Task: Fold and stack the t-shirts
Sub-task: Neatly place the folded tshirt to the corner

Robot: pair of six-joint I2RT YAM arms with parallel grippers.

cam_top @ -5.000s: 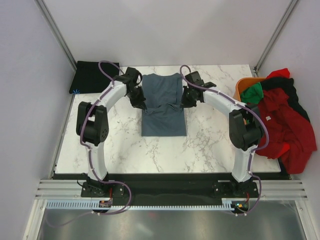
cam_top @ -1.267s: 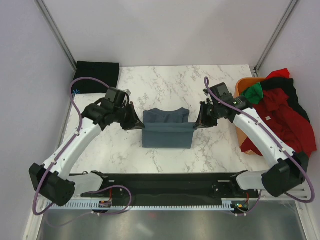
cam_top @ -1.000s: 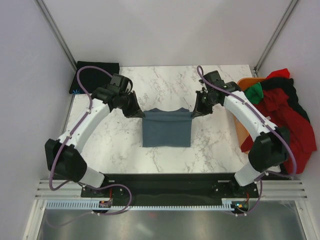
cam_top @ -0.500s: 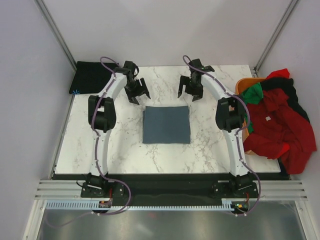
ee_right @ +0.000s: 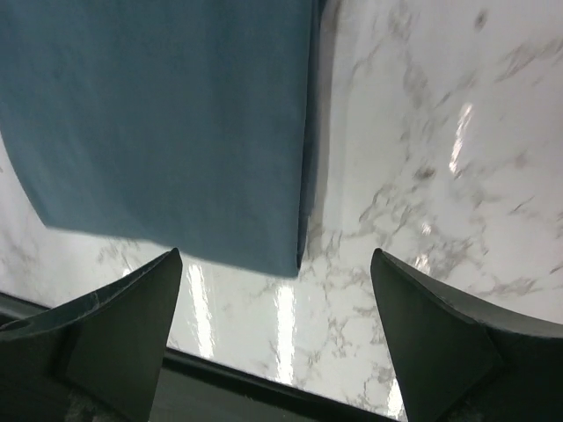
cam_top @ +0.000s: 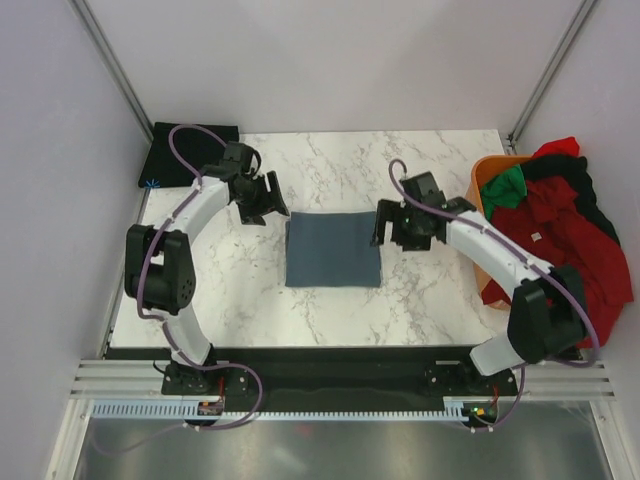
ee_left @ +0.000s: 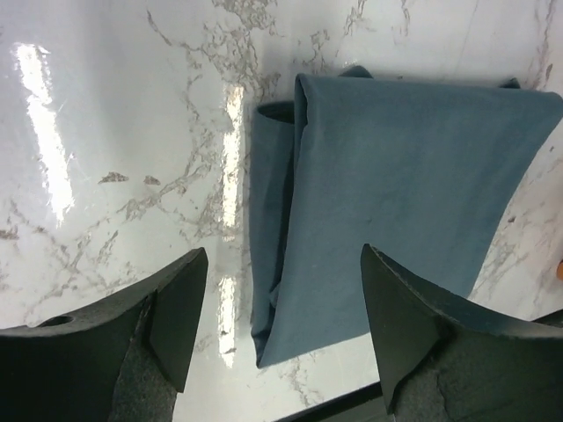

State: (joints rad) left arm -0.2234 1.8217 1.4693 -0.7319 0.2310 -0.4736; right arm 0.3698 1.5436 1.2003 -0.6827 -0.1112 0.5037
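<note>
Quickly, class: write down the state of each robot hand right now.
Left hand: open, holding nothing.
Right hand: open, holding nothing; the blue t-shirt lies folded, released.

Folded blue t-shirt [ee_left: 396, 202] on marble table [ee_left: 132, 132], claw [ee_left: 281, 325] spread wide — empty

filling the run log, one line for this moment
blue-grey folded t-shirt: flat on white marble table | left tool: open, empty | right tool: open, empty
</note>
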